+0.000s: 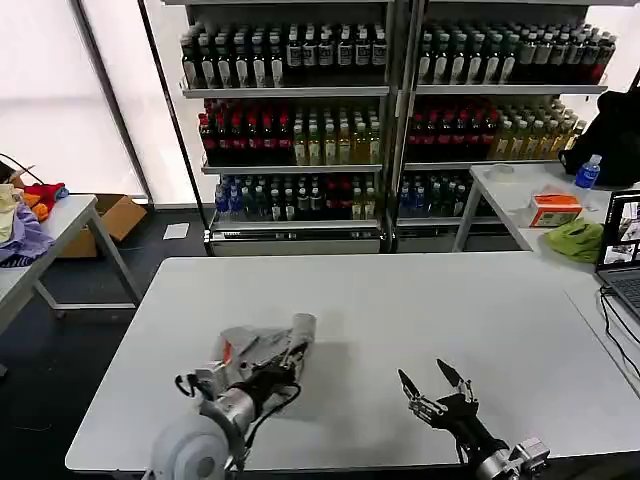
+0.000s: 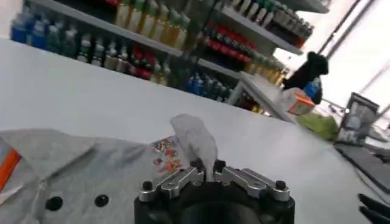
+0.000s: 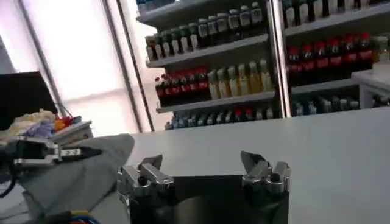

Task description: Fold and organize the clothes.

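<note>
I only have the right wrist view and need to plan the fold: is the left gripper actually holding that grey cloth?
Observer: Yes. The left gripper is shut on a raised fold of the grey shirt.
Operator: Which shirt is it?
Observer: It has a small multicoloured chest print right beside the pinched fold.
Operator: Is my gripper touching it?
Observer: No. The right gripper is open over the bare white table, apart from the shirt and to its right.
</note>
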Motion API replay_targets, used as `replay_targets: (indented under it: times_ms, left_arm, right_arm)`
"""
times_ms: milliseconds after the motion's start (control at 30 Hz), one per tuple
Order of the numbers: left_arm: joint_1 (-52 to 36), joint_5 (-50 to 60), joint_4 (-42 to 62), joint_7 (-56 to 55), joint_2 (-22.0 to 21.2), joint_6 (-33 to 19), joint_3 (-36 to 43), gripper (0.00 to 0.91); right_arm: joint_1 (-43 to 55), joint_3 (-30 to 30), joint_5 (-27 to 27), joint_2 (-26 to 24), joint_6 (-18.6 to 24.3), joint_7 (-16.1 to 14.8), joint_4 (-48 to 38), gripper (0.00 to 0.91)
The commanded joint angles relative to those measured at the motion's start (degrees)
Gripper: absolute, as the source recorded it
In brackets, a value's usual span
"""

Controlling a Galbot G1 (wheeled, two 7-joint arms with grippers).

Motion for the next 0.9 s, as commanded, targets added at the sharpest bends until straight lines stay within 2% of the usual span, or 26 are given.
replay_targets:
  times_ms: [33, 133, 233, 400, 600, 667, 767, 800, 833, 867, 900]
  left_arm:
    - [-8.1, 1.1, 3.9, 4.5, -5.6, 0.2, 6.7, 0.907]
    - [-8.8, 1.2, 3.7, 6.6, -6.1, -1.2, 4.8, 0.907]
    - [-7.7, 1.1, 2.4, 8.7, -5.7, -1.5, 2.1, 0.907]
    - [-3.8, 1.2, -2.0, 11.0, -2.7, -1.5, -5.3, 0.907]
    - [1.7, 0.7, -6.1, 10.8, 1.7, -2.2, -15.1, 0.907]
    - [3.2, 0.7, -7.2, 10.5, 2.3, -2.2, -16.9, 0.907]
    - [4.3, 0.8, -7.7, 10.2, 2.0, -2.2, -18.1, 0.907]
    - [4.4, 0.8, -7.7, 10.0, 1.8, -2.2, -18.3, 0.907]
    - [4.4, 0.8, -7.8, 9.8, 1.6, -2.2, -18.4, 0.907]
    - [4.4, 0.8, -7.8, 9.7, 1.5, -2.2, -18.5, 0.907]
    - [4.4, 0.7, -7.9, 9.6, 1.5, -2.1, -18.6, 0.907]
  right_arm:
    - [4.8, -7.2, 3.4, -1.0, -7.6, 6.9, 1.4, 0.907]
    - [7.7, -10.1, 4.5, -0.3, -9.3, 9.4, 0.4, 0.907]
    - [9.7, -11.0, 5.6, 0.2, -10.4, 10.6, -0.3, 0.907]
    - [11.1, -11.7, 12.1, 0.3, -13.9, 13.5, -1.0, 0.907]
    - [16.0, -17.8, 12.4, 3.0, -15.3, 20.7, -6.2, 0.907]
    - [18.0, -19.3, 12.8, 4.3, -15.3, 22.4, -8.3, 0.907]
    - [20.8, -21.9, 13.0, 6.1, -15.6, 22.8, -11.7, 0.907]
    - [21.6, -23.1, 13.2, 7.0, -15.9, 23.3, -12.5, 0.484]
    - [22.2, -23.5, 13.3, 7.2, -16.2, 23.8, -12.7, 0.151]
    - [23.0, -24.2, 13.9, 8.1, -16.3, 24.3, -12.9, 0.000]
    - [23.3, -24.6, 14.2, 8.3, -16.5, 24.9, -12.8, 0.000]
